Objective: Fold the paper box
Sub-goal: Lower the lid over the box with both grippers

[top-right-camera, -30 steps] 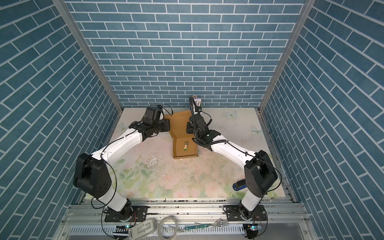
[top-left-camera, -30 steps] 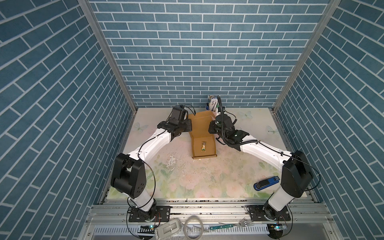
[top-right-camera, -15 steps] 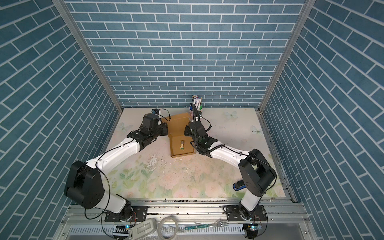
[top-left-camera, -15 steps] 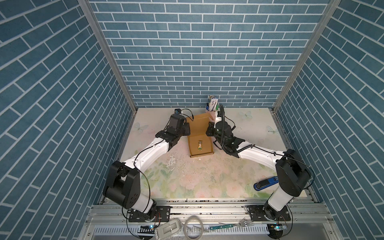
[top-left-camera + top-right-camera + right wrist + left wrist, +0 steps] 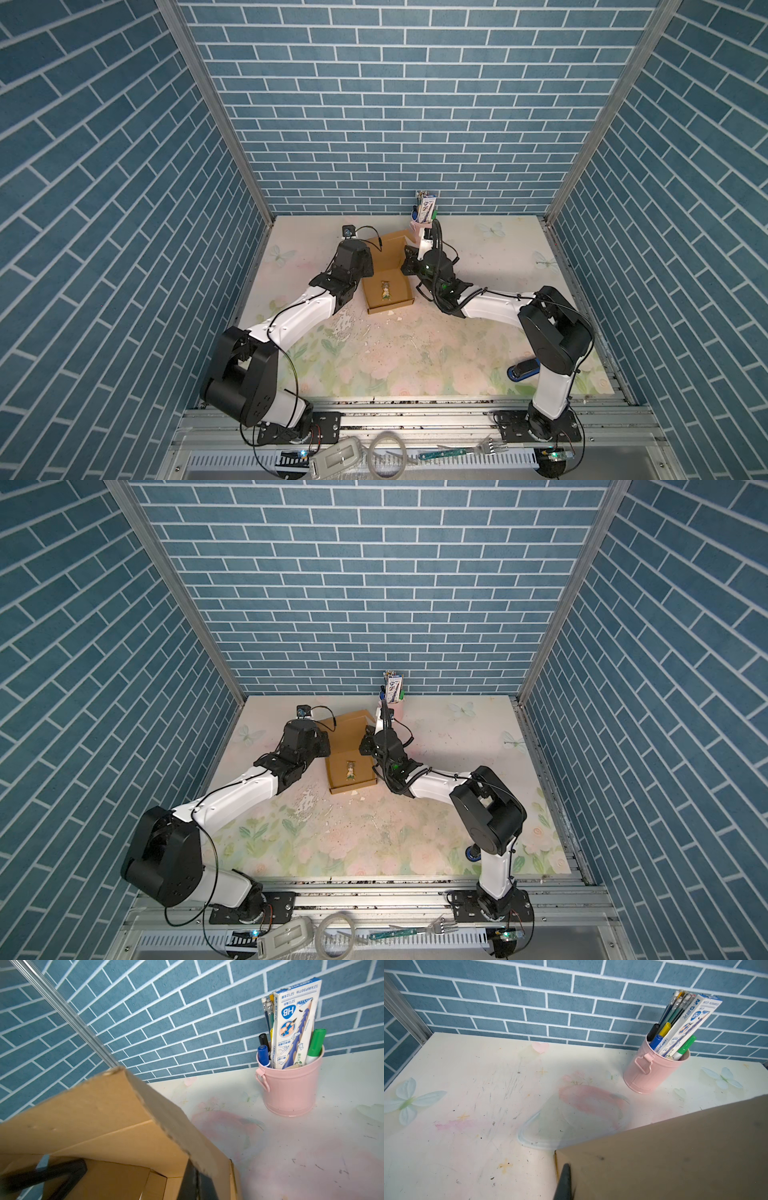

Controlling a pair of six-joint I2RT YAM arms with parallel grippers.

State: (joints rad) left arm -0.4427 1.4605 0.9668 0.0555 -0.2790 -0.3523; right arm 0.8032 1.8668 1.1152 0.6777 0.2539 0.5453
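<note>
- Paper box (image 5: 390, 306) sits toward the back of the floral surface (image 5: 415, 353), between the two arms, tray open upward, lid (image 5: 388, 251) raised at its far side
- Left hand (image 5: 370, 268) is pressed together at the lid's left edge; one dark finger (image 5: 564, 1180) shows at the lid's corner
- Right hand (image 5: 406, 266) is pressed together at the lid's right edge; whether cardboard sits between its fingers cannot be told
- Small figure (image 5: 385, 289) lies on the tray floor
- Pink pen pot (image 5: 419, 226) stands near, behind the lid
</note>
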